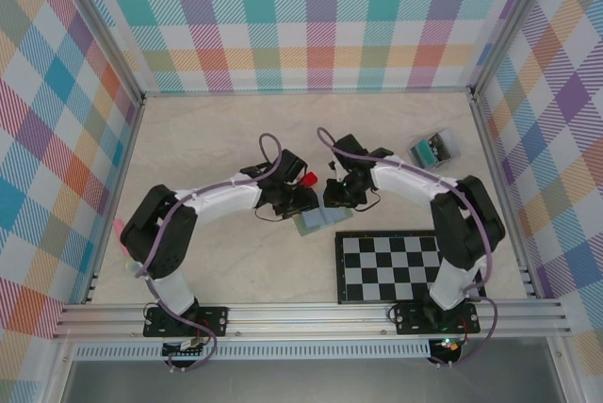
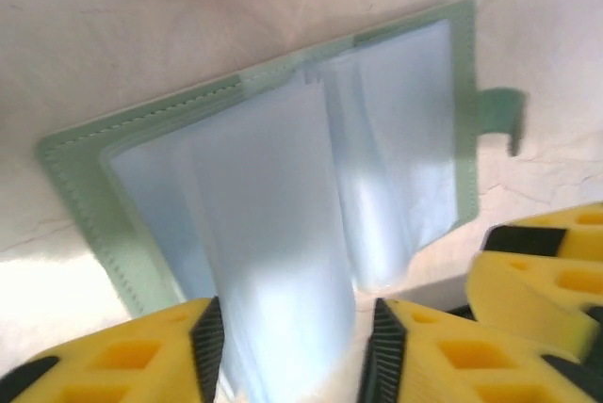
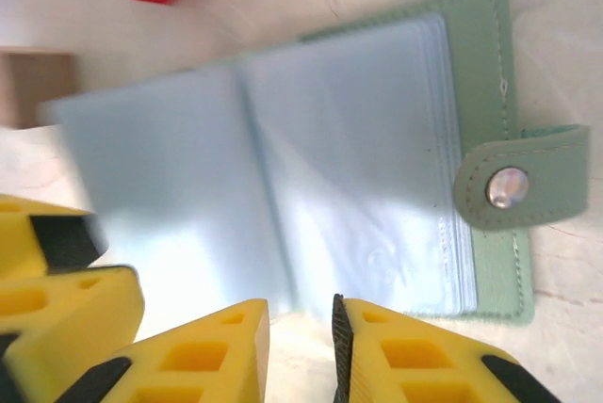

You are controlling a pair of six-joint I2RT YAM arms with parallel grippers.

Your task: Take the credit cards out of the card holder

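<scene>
Top view: card holder mostly under left claw & right claw, too small to read any cards. Clear box contents just a teal smudge. Checkerboard right edge partly behind right arm. Red block tiny, shape unreadable. Left wrist view: red block cropped by top edge, holder's near edge hidden behind claw fingers, fingers cut off at bottom. Can't tell if pads touch the upright sleeve. Right wrist view: red block blurred & cropped at top, holder's left page smeared, brownish patch at left edge unidentifiable. Whether sleeves hold cards: unclear.
</scene>
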